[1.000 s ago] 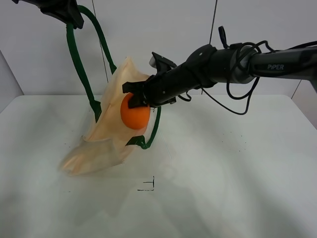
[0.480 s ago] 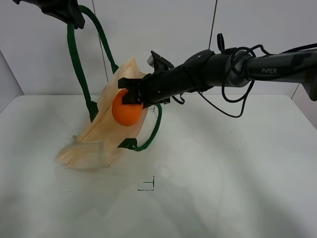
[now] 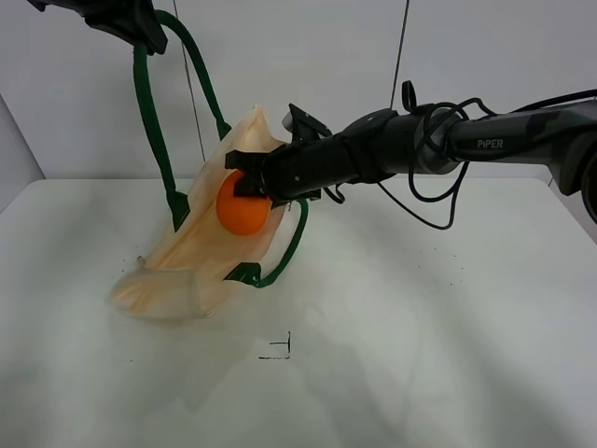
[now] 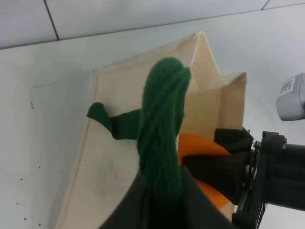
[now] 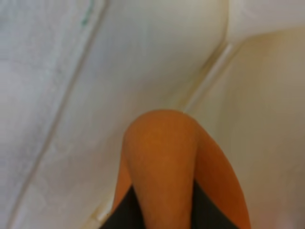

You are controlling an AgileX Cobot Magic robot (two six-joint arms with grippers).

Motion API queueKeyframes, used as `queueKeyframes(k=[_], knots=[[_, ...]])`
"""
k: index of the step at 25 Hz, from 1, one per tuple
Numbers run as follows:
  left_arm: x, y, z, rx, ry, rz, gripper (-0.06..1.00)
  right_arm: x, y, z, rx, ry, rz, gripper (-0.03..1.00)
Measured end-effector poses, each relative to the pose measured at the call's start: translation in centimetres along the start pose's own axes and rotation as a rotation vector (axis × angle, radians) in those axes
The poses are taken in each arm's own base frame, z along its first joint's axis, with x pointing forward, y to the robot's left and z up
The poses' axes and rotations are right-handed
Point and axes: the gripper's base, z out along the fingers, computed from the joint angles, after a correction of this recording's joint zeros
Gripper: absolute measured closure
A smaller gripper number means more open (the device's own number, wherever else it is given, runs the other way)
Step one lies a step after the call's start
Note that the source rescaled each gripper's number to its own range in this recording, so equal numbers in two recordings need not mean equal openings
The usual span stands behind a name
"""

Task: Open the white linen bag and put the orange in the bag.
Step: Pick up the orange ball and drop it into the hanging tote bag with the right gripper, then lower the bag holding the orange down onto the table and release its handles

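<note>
White linen bag (image 3: pixel 201 257) hung open, orange (image 3: pixel 241 207) at its mouth.
Left gripper (image 3: pixel 140 33) jaws pinch one green handle (image 3: pixel 149 121); bag tilted, bottom resting on the pale surface (image 3: pixel 420 317). Right gripper (image 3: pixel 247 182) jaws pinch the orange at the rim. Grey panel wall (image 3: pixel 308 56) behind. The right wrist view shows cream cloth right behind the fruit.

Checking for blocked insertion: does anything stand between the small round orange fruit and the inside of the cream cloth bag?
Nothing visible does. The left gripper holds one dark green strap up, the mouth of the cream cloth bag gapes, and the small round orange fruit in the jaws of the right gripper sits at that opening.
</note>
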Motion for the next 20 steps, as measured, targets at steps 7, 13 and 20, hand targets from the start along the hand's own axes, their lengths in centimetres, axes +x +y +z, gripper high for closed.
queueKeyframes(k=[7,13,20], knots=[[0.0,-0.1,0.0,0.007,0.001,0.0,0.94,0.1,0.2,0.0,-0.025,0.006,0.004,0.6],[0.0,-0.1,0.0,0.007,0.001,0.0,0.94,0.3,0.4,0.0,-0.045,0.038,0.0,-0.01],[0.0,-0.1,0.0,0.011,0.001,0.005,0.94,1.2,-0.3,-1.1,0.004,0.21,-0.002,-0.03]])
